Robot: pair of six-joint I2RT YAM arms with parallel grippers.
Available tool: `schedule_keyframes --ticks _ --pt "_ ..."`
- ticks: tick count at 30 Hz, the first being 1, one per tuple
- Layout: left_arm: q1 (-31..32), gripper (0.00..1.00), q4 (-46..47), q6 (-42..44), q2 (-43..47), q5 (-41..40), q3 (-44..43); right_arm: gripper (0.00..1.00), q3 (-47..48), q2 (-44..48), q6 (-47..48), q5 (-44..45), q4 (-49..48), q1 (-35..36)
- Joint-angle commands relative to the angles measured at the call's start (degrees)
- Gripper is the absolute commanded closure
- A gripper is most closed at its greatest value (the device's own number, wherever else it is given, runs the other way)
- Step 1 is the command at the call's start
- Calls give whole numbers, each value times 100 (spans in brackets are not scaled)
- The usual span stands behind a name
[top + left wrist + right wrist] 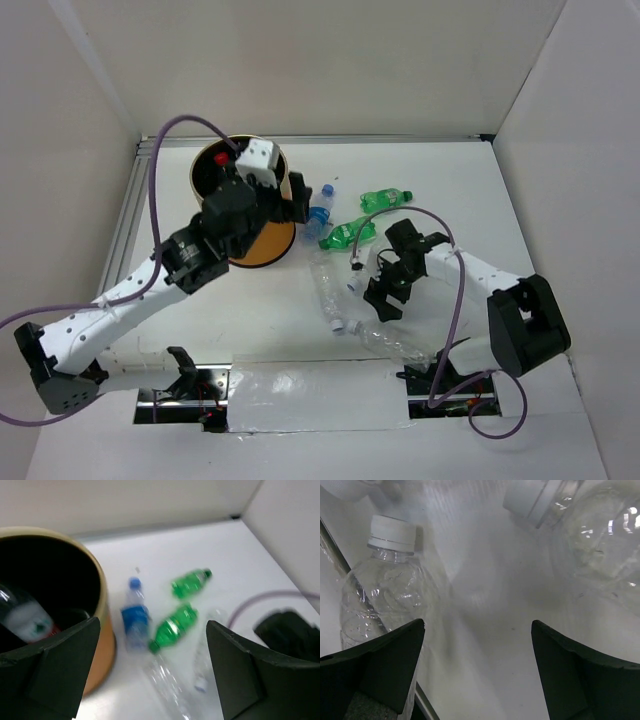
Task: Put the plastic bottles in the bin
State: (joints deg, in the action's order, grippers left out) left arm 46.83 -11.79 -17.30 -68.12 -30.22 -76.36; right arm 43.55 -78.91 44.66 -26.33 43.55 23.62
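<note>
The orange bin (262,248) stands at the back left; in the left wrist view its rim (102,592) is at the left, and a clear bottle with a red label (27,622) lies inside. My left gripper (296,197) hovers open and empty over the bin's right edge (155,675). On the table lie a blue-label bottle (320,208) (135,617), two green bottles (385,199) (348,234) and clear bottles (328,290) (395,345). My right gripper (383,300) is open and empty, low between two clear bottles (380,590) (600,545), around neither (477,670).
White walls close in the table at the back and on both sides. A purple cable (440,225) loops over the right arm (520,325). A silvery taped strip (310,395) runs along the front edge between the arm bases.
</note>
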Motion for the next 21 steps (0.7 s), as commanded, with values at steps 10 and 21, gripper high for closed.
schedule_keyframes --ticks 10,21 --pt "986 0 -209 -3042 -245 -186 1914 5 1068 851 -222 -92 -425 -374" --pt "1144 0 -1120 -3419 -2941 288 247 0 584 2021 1616 -416 -973 -797"
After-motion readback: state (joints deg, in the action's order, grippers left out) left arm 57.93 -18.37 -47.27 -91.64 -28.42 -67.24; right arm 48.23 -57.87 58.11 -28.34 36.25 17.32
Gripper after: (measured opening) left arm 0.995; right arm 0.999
